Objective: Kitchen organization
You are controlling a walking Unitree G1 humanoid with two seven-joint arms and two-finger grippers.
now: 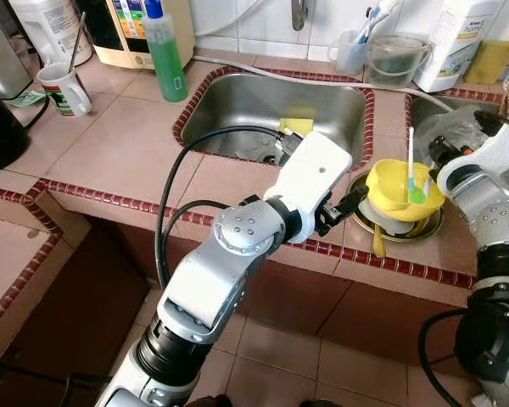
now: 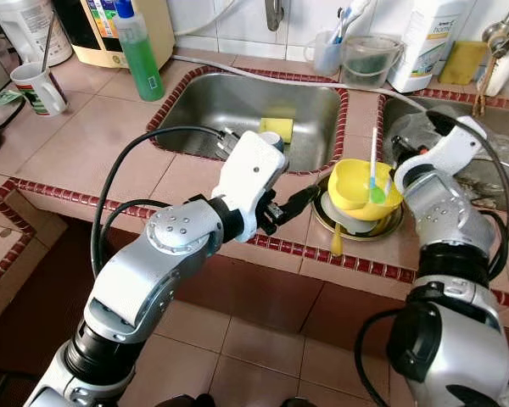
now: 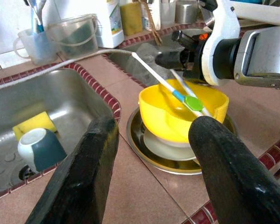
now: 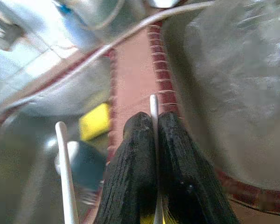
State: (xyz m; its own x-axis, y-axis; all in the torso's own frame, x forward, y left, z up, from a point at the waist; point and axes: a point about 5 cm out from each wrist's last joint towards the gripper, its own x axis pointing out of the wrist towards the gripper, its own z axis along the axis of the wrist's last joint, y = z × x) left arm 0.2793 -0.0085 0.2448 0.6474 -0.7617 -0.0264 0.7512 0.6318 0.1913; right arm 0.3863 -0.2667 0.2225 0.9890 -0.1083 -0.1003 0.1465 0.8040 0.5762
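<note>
Pinching a white utensil handle [image 4: 153, 108], the right claw [image 4: 157, 140] is clenched over the yellow bowl [image 1: 403, 188] on the table [image 1: 127, 144].
Left claw [image 3: 151, 175] hovers released nearby; lifting carelessly could tip the stacked bowl off its metal plate [image 3: 149, 151].

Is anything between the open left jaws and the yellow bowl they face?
Nothing visible. In the left wrist view only bare counter tile lies between the left gripper and the yellow bowl. The right gripper, shut on a white utensil handle, sits on the bowl's far side.
</note>
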